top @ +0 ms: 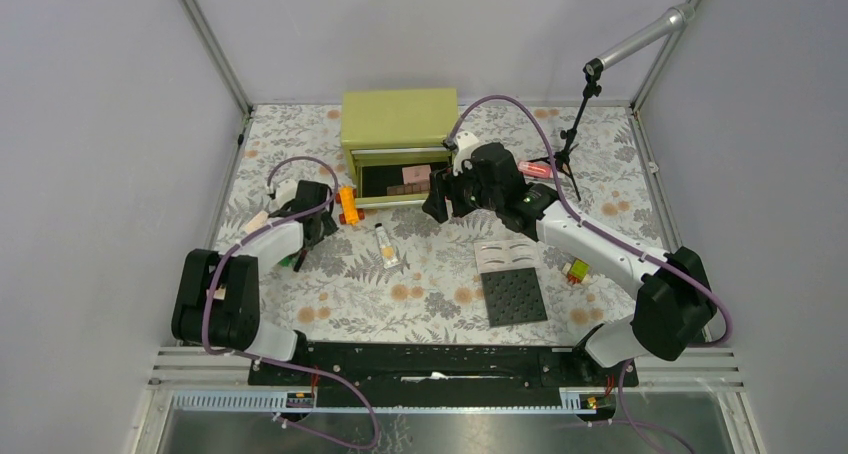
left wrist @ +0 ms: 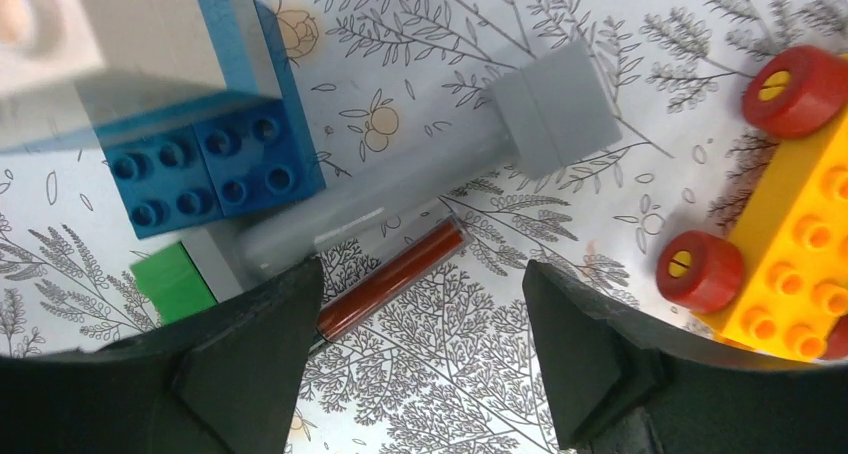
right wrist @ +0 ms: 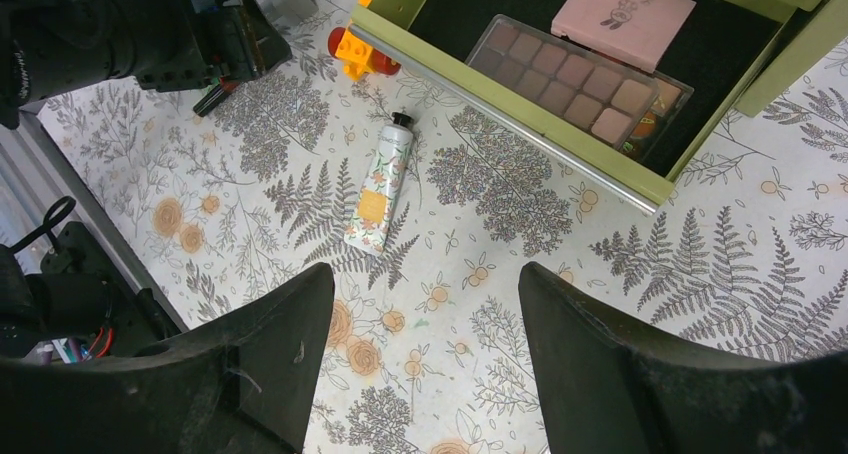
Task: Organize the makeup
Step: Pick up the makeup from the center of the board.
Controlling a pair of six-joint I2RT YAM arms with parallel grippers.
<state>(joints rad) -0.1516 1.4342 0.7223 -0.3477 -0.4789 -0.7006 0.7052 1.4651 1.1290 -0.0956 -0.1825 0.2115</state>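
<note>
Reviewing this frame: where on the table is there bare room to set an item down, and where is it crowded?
Bare cloth lies between the cream tube and the studded plate, and toward the near edge in front of the tube. Crowded: the drawer front, where the toy car, left gripper and right gripper gather.

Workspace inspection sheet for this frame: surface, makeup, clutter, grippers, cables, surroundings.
Surface: floral cloth, flat.
Job's things: palette and pink compact in open drawer; cream tube and red-brown pencil loose on cloth; pink-red tube beside tripod.
Clutter: toy car, blue block, studded plate.
Grippers: left gripper open over the pencil; right gripper open, empty.
Cables: purple cables arc above the cloth.
Surroundings: grey walls, tripod back right.
</note>
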